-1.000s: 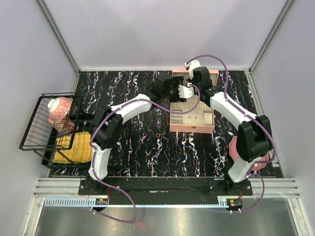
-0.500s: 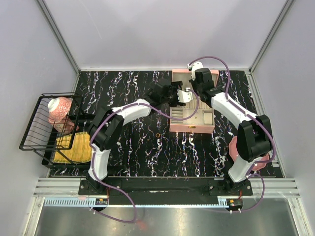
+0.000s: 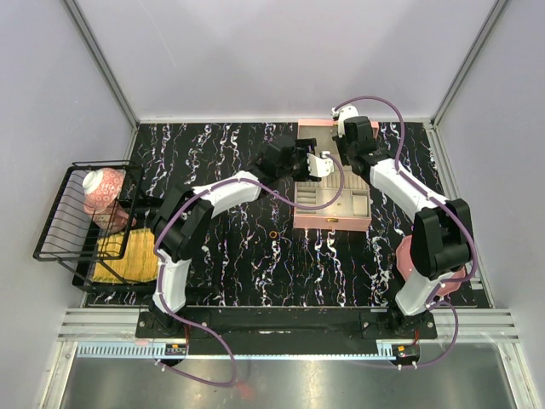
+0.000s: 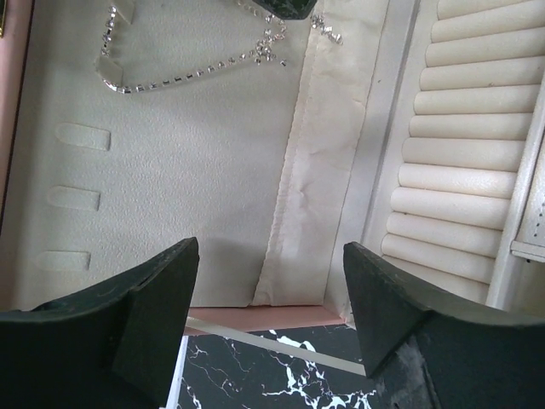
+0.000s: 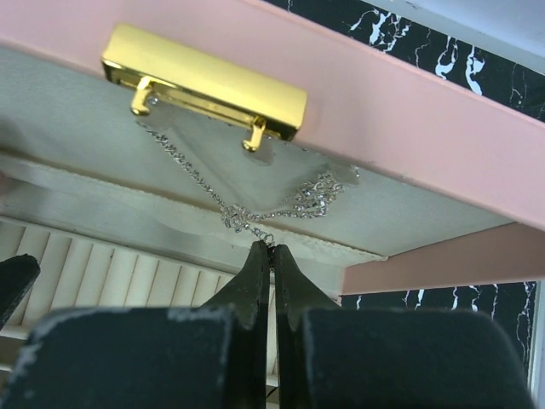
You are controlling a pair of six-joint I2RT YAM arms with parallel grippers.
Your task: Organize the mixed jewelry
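The thin silver chain [image 5: 281, 200] lies on the cream lining of the open lid of the pink box [image 3: 332, 223]. It also shows in the left wrist view [image 4: 170, 77]. My right gripper [image 5: 272, 249] is shut on one end of the chain, just below the lid's gold clasp [image 5: 204, 81]. In the top view it sits over the lid [image 3: 345, 149]. My left gripper [image 4: 271, 290] is open and empty, hovering at the lid's edge, apart from the chain; in the top view it is beside the right one [image 3: 324, 166]. The small gold ring [image 3: 273, 233] lies on the table left of the box.
The box's ring rolls [image 4: 477, 128] are by my left gripper. A round pink disc [image 3: 407, 256] sits at the right by the right arm. A black wire rack [image 3: 77, 213] with a pink patterned bowl [image 3: 102, 189] and a yellow mat stands at the far left.
My right gripper has moved slightly to the right over the lid, holding the chain end. My left gripper has stayed nearly in place. The ring has not moved.
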